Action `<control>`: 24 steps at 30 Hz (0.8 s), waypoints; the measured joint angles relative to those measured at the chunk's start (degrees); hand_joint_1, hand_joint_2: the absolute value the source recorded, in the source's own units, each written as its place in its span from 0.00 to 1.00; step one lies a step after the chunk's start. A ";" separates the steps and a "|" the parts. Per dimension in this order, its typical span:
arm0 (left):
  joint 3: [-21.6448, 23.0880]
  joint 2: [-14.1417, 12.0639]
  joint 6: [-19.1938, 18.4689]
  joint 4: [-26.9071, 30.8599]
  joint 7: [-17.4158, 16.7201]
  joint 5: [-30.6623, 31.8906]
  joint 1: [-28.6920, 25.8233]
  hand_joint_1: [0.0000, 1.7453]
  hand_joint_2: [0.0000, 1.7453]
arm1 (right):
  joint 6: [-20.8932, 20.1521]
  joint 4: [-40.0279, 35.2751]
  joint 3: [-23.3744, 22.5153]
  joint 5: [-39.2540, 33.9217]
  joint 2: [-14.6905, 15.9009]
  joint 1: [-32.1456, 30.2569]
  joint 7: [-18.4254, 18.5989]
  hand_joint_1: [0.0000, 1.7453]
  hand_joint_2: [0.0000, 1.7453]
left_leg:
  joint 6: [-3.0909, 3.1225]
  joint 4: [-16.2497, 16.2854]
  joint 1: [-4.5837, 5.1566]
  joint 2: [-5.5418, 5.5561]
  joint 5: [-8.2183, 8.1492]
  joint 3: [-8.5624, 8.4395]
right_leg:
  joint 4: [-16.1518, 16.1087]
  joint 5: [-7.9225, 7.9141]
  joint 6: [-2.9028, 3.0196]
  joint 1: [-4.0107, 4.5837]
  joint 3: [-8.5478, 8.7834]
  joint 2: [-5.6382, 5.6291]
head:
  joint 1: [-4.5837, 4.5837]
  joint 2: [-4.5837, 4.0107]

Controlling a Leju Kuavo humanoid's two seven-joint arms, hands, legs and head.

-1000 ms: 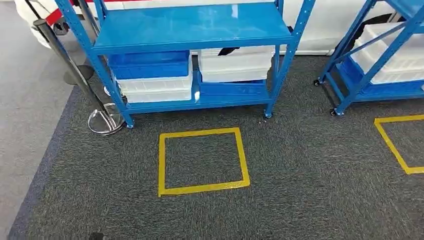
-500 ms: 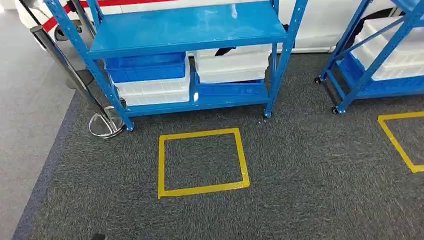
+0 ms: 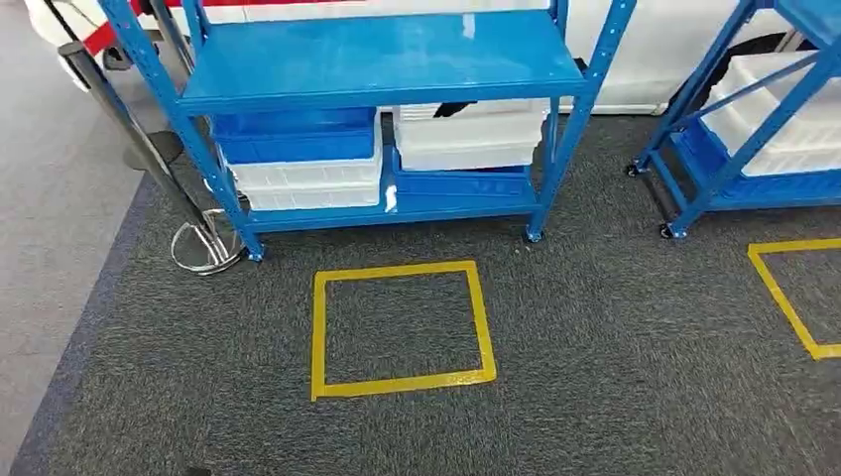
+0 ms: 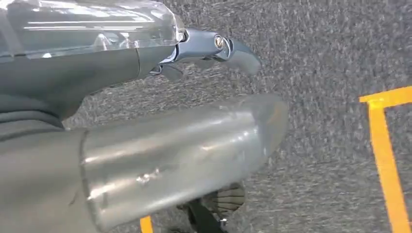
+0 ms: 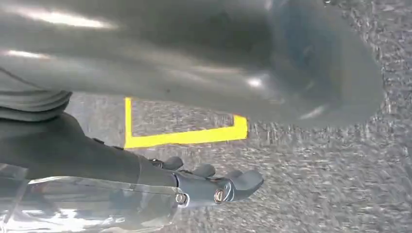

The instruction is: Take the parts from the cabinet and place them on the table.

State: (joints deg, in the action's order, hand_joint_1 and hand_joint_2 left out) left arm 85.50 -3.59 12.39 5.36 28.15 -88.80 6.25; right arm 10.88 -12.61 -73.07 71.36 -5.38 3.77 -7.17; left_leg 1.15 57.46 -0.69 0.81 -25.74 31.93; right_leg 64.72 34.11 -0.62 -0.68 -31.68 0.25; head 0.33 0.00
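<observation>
Parts for this job we cannot make out; what we see in the upper middle of the head view is the blue cabinet [image 3: 382,59], an open rack with a bare top shelf and stacked bins underneath. On its bottom shelf, a blue bin [image 3: 295,134] sits on a white bin [image 3: 309,180] at the left, and a white bin [image 3: 468,134] sits on a blue bin [image 3: 462,181] at the right. A second blue rack [image 3: 754,109] holding white bins stands at the upper right. On the dark carpet [image 3: 615,347] below the cabinet lies a yellow tape square [image 3: 399,328], with part of another at the right edge. A metal post with a round base [image 3: 203,246] stands at the left, just beside the cabinet's leg. Our left hand [image 4: 214,51] hangs over the carpet with nothing in it, fingers loosely extended, and our right hand [image 5: 214,184] likewise, empty with fingers apart.
</observation>
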 joint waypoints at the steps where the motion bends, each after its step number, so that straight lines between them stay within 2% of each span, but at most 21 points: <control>1: 0.00 0.07 0.00 0.00 0.00 0.00 0.01 0.00 0.00 | -0.02 0.00 0.09 0.31 0.07 -0.01 0.14 0.00 0.00 | 0.20 0.02 0.04 0.23 -0.15 -0.06 | 4.88 1.95 -0.14 -0.04 -2.85 -0.05 | 0.00 0.00; 2: 0.00 0.13 0.00 0.00 0.00 0.00 0.00 0.00 0.00 | -0.04 0.00 0.13 0.57 0.15 -0.05 0.29 0.00 0.00 | 0.29 0.02 0.07 0.45 -0.31 -0.15 | 9.10 3.30 -0.28 -0.06 -5.54 -0.06 | -0.03 0.00; 3: 0.00 0.20 0.00 0.00 0.00 0.00 -0.03 0.00 0.00 | -0.06 0.00 0.15 0.73 0.17 -0.12 0.40 0.00 0.00 | 0.32 0.05 0.07 0.87 -0.49 -0.29 | 11.93 3.36 -0.38 -0.07 -7.71 -0.06 | 0.00 0.00; 4: 0.02 0.26 -0.02 0.00 -0.02 0.00 -0.05 0.00 0.00 | -0.15 0.00 0.20 0.86 0.20 -0.28 0.40 0.00 0.00 | 0.27 0.07 0.07 1.41 -0.70 -0.61 | 11.58 1.70 -0.44 -0.10 -8.35 -0.07 | -0.05 0.00; 5: 0.07 0.35 -0.02 0.00 -0.02 0.00 -0.03 0.00 0.00 | -0.15 0.00 0.22 0.84 0.24 -0.47 0.40 0.00 0.00 | 0.20 0.08 0.06 1.66 -0.98 -1.00 | 8.75 -1.05 -0.39 -0.14 -7.60 -0.10 | -0.05 0.00; 7: 0.11 0.61 -0.02 0.00 0.00 0.00 -0.08 0.00 0.00 | -0.17 -0.02 0.20 0.10 0.46 -0.49 0.01 0.00 0.00 | -0.08 0.26 0.05 2.12 -1.75 -1.94 | -1.13 -7.65 -0.07 -0.17 -3.82 -0.29 | -0.22 0.00; 8: 0.11 0.64 -0.02 0.00 0.00 0.00 -0.16 0.00 0.00 | -0.20 0.00 0.18 -0.04 0.48 -0.46 -0.04 0.00 0.00 | -0.49 0.40 0.14 2.26 -2.16 -1.69 | -4.26 -8.51 0.22 -0.13 -2.86 -0.66 | -0.35 -0.02; 9: 0.13 0.66 -0.02 0.00 -0.02 0.00 -0.09 0.00 0.00 | -0.17 -0.02 0.18 -0.06 0.50 -0.27 -0.06 0.00 0.00 | -0.96 0.95 0.56 2.41 -2.78 -1.74 | -5.23 -7.65 0.42 0.09 -2.41 -0.89 | -0.38 0.00; 12: 0.15 0.72 -0.02 0.00 0.00 0.00 -0.06 0.00 0.00 | -0.20 -0.02 0.18 -0.15 0.52 -0.13 -0.02 0.00 0.00 | -1.73 0.39 0.35 2.47 -3.08 -2.17 | -4.92 -7.22 1.34 0.32 -2.28 -0.94 | -0.33 -0.02; 13: 0.15 0.72 -0.02 0.00 -0.02 0.00 -0.08 0.00 0.00 | -0.20 -0.02 0.18 -0.17 0.50 -0.08 0.05 0.00 0.00 | -2.08 0.70 0.31 2.34 -3.45 -2.39 | -5.44 -7.41 1.85 -0.19 -1.90 -0.81 | -0.31 0.00; 14: 0.17 0.77 -0.02 0.00 0.00 0.00 -0.09 0.00 0.00 | -0.20 -0.02 0.18 -0.19 0.50 -0.22 0.07 0.00 0.00 | -2.38 2.26 0.27 1.06 -4.20 -2.03 | -5.58 -7.21 2.21 -0.11 -1.51 -0.62 | -0.18 -0.02; 15: 0.17 0.79 -0.02 0.00 -0.02 0.00 0.08 0.00 0.00 | -0.20 -0.02 0.18 -0.19 0.50 -0.39 0.09 0.00 0.00 | -2.67 6.01 0.20 0.25 -6.19 -0.17 | -5.58 -6.95 2.62 -0.12 -1.26 -0.40 | 0.33 0.00; 17: 0.17 0.81 0.00 0.00 -0.02 0.00 0.11 0.00 0.00 | -0.20 -0.02 0.18 -0.19 0.50 -0.55 0.13 0.00 0.00 | -3.05 14.77 0.04 -0.21 -9.78 4.69 | -5.57 -6.37 2.83 0.01 -0.80 -0.17 | 0.32 -0.02; 18: 0.17 0.87 0.00 0.00 -0.02 0.00 -0.02 0.00 0.00 | -0.20 -0.02 0.18 -0.19 0.50 -0.59 0.13 0.00 0.00 | -3.13 18.16 0.04 -0.33 -10.52 6.86 | -5.52 -6.06 2.82 0.03 -0.52 -0.12 | 0.41 0.00; 19: 0.20 0.94 0.00 0.00 -0.02 0.00 -0.14 0.00 0.00 | -0.20 -0.02 0.15 -0.19 0.52 -0.61 0.13 0.00 0.00 | -3.10 18.89 0.04 -0.38 -9.77 7.73 | -5.51 -5.73 2.79 0.05 -0.10 -0.11 | 0.35 -0.02; 20: 0.20 0.96 0.00 0.00 -0.02 0.00 -0.19 0.00 0.00 | -0.20 -0.02 0.15 -0.19 0.52 -0.66 0.13 0.00 0.00 | -2.97 17.12 0.05 -0.39 -7.73 7.37 | -5.51 -5.38 2.71 0.07 0.41 -0.09 | 0.37 0.00; 22: 0.20 0.96 0.00 0.00 -0.02 0.00 -0.15 0.00 0.00 | -0.20 -0.02 0.15 -0.19 0.52 -0.65 0.13 0.00 0.00 | -2.26 6.92 0.14 -0.51 -0.99 3.26 | -5.52 -4.43 2.51 0.19 1.92 0.00 | 0.37 0.00; 23: 0.20 0.92 0.02 0.00 -0.02 0.00 -0.14 0.00 0.00 | -0.19 -0.02 0.15 -0.19 0.50 -0.79 0.16 0.00 0.00 | -1.61 2.60 0.38 -0.88 0.42 1.53 | -5.62 -3.99 2.32 0.16 2.35 0.09 | 0.35 0.00; 24: 0.20 0.88 0.04 0.00 -0.04 0.00 -0.09 0.00 0.00 | -0.20 0.00 0.15 -0.19 0.41 -0.71 0.18 0.00 0.00 | -1.15 2.06 0.95 -1.19 -0.62 1.12 | -5.54 -3.69 1.94 0.37 2.45 0.13 | 0.08 0.00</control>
State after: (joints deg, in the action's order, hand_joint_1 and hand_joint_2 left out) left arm 85.70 -2.71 12.44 5.35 28.11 -88.80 6.16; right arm 10.69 -12.61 -72.91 71.17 -4.96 3.06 -6.99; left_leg -0.01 59.52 0.26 -0.38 -26.36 33.05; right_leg 59.17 30.42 1.32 -0.31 -29.23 0.39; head 0.41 0.00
